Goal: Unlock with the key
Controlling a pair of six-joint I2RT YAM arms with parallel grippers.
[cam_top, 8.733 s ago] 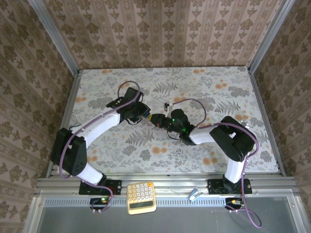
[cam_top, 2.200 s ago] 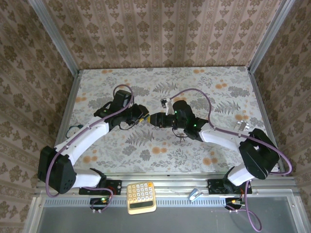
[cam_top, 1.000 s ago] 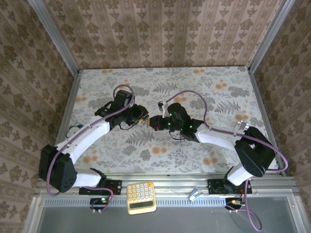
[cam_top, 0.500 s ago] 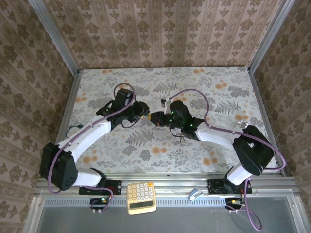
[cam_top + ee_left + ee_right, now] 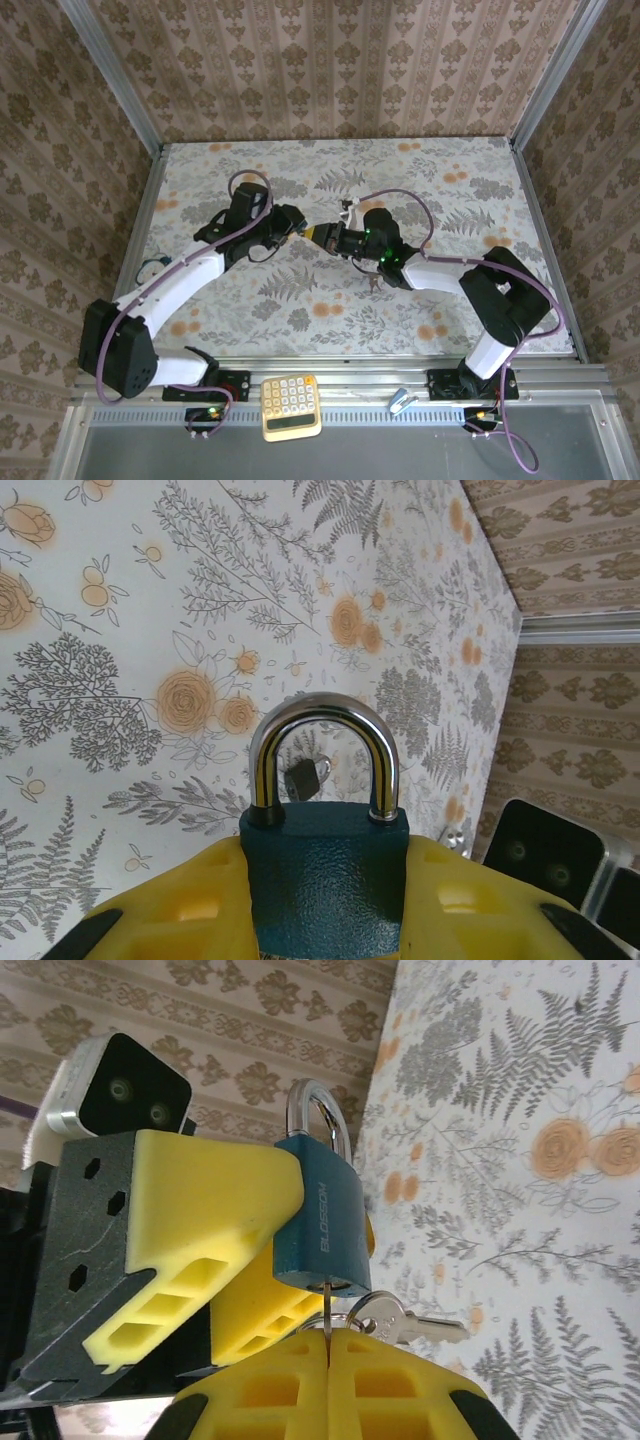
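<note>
Top external: both arms meet over the middle of the worktop [image 5: 450, 170], left gripper [image 5: 296, 227] and right gripper [image 5: 327, 237] nose to nose with the padlock [image 5: 309, 231] between them, lifted off the surface.

Left wrist: the left gripper is clenched on the padlock's blue body, yellow fingers [image 5: 170, 915] on either side. The shackle [image 5: 322, 735] stands upright with both legs seated, so the lock is not yet open.

Right wrist: here's the action. The right gripper is pinched tight on the key [image 5: 327, 1318]. Its head is buried between the pads, and the thin blade points straight up, meeting the keyhole in the padlock's base. A ring [image 5: 375, 1312] and spare key [image 5: 415, 1328] dangle alongside. I judge this the insertion step. How deep the blade sits, I cannot tell. Next comes a release of the key, then the right gripper closes again while the left holds firm.
</note>
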